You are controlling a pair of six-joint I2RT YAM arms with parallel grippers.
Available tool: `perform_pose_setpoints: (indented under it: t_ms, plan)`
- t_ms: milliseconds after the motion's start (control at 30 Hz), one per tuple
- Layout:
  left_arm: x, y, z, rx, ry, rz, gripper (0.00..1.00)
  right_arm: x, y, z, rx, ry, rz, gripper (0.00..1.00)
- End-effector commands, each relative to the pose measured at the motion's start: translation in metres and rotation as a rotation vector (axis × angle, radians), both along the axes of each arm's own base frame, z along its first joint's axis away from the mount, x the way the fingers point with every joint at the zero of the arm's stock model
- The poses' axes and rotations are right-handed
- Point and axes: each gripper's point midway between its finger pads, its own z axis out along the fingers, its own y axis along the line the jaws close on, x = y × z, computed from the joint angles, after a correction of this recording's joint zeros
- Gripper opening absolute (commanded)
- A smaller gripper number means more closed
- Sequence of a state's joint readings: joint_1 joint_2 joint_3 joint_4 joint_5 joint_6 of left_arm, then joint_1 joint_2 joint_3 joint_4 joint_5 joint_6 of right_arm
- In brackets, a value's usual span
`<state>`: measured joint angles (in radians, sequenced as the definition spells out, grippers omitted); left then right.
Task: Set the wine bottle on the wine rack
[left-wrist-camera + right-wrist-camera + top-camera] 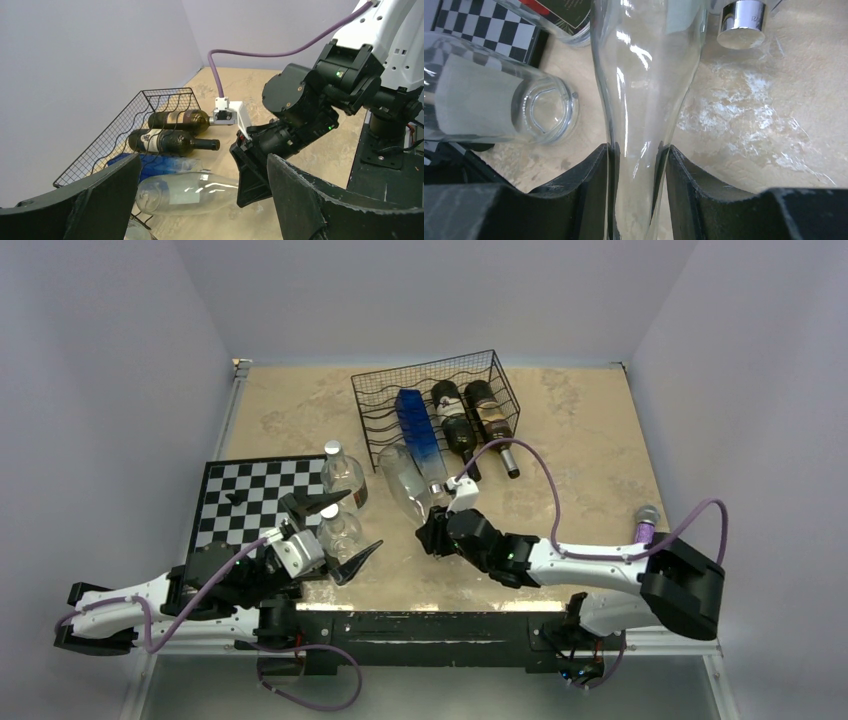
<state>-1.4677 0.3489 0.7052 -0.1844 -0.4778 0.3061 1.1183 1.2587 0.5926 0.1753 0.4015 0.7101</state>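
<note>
Wine rack (372, 410) at back centre of table (580, 440). Three bottles lie in it side by side, necks toward near edge: left bottle (418, 435), middle bottle (457, 428), right bottle (492, 412). Wine bottle (408, 485) lies before rack's left half, base at rack front, neck between right gripper (432, 530) fingers. Chessboard (250, 495) at left; rear upright bottle (343, 472) and front upright bottle (340, 530) along its right edge. Microphone far right, beside right arm.

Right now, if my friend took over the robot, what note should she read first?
The right gripper: jaws shut on the neck of the clear bottle.
The left gripper: jaws wide open, holding nothing, by the chessboard.
Clear bottle: on its side, base toward the wine rack, beside the blue bottle.
Done: two dark bottles and the blue bottle lie in the rack.
Left: slide the clear bottle into a free slot, then let go.
</note>
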Motion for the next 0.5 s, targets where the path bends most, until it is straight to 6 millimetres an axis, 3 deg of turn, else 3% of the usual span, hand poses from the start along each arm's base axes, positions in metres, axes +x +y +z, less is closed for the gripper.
perform_pose_setpoints:
  t_ms: [0, 467]
  plan:
    - [0.002, 0.004, 0.017, -0.026, -0.011, 0.015, 0.99, 0.042, 0.037, 0.105, 0.379, -0.247, -0.079, 0.00]
    - [0.002, 0.007, 0.015, -0.026, 0.006, 0.019, 0.99, 0.079, 0.068, 0.102, 0.450, -0.365, -0.137, 0.00]
